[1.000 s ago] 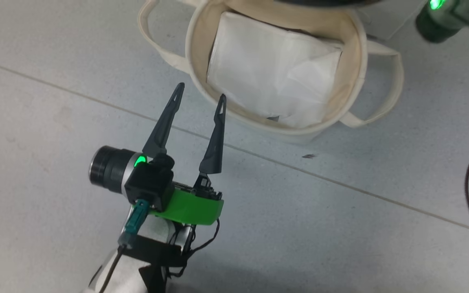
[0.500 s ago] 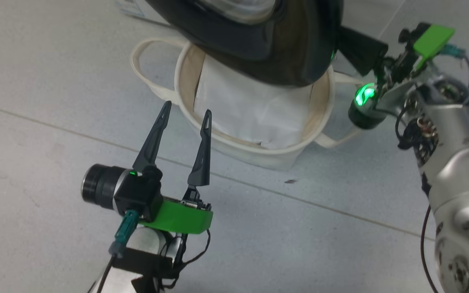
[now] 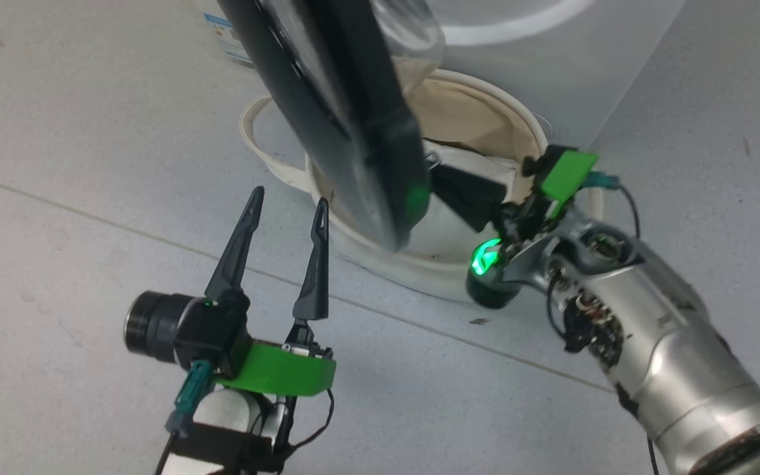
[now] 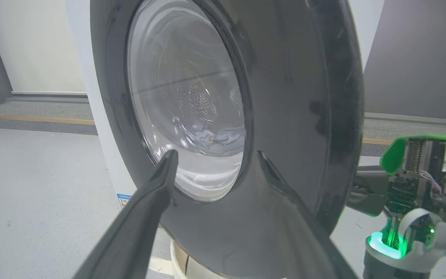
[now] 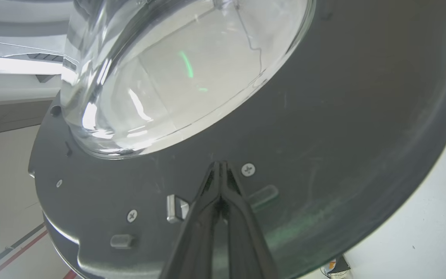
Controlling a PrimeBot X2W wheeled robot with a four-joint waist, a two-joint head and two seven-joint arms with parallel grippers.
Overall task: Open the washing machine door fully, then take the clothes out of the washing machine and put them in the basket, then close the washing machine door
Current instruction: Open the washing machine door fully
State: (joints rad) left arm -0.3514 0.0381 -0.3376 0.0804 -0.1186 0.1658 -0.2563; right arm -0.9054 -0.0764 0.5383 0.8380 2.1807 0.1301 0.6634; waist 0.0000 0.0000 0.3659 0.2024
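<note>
The step in hand is, as I judge it, the first one: to bring the large round washing machine door with its wide glossy black rim and bulging clear glass window [image 3: 347, 132] fully open. It stands partly open, turned away from the white boxy front-loading washing machine [image 3: 551, 59], and its lower rim hangs above the round cream canvas basket with loop handles [image 3: 413, 267]. The right gripper [image 5: 220, 166] is clenched with nothing between its fingers, and its joined tips seem to press on the dark inner face of the door, near a screw and a small metal catch. To do this well, the push should follow the curve of the hinge, because the smooth plastic gives little hold and the tips could slide off towards the glass. The left gripper [image 3: 289, 198] is spread wide and empty above the grey floor [image 3: 90, 132], on the outer side of the door; it probably should move away from the door's path. Through the glass, the left wrist view shows something pale blue [image 4: 223, 136], perhaps the clothes inside the drum.
</note>
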